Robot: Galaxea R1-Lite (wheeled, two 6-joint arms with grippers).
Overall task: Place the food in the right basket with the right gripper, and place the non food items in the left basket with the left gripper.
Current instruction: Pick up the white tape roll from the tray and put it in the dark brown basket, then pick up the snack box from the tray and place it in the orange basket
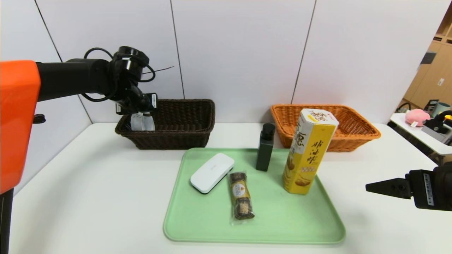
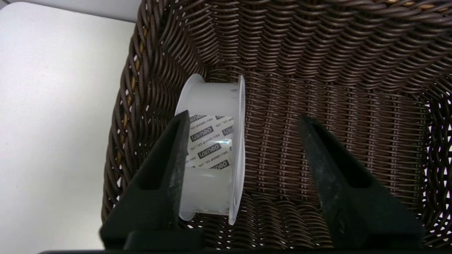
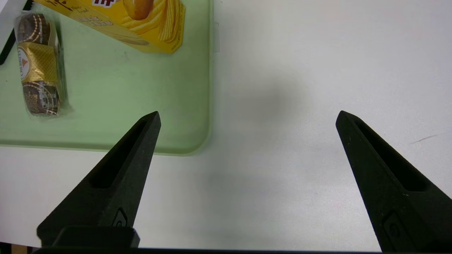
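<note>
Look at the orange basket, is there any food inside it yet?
No, the orange basket shows only bare weave inside, while the yellow snack box and the chocolate snack pack sit on the green tray.

A: Left gripper (image 2: 243, 123) sits inside the dark basket (image 1: 183, 135), at its outer end. White round container (image 2: 212, 148) lies against that end wall, beside one finger (image 2: 169, 165); jaws spread, gap between them shows part of it and bare weave.

B: Rest of that basket?

A: Open floor toward the far end.

B: Tray (image 1: 282, 225) access?

A: Yellow snack box (image 1: 309, 151) and black pump bottle (image 1: 265, 147) stand tall along the back, screening the orange basket (image 1: 353, 135). White case (image 1: 212, 173) and chocolate pack (image 1: 241, 195) lie flat. Right gripper (image 3: 247, 116) hangs wide open over bare table (image 3: 300, 88) just off the tray's corner.
</note>
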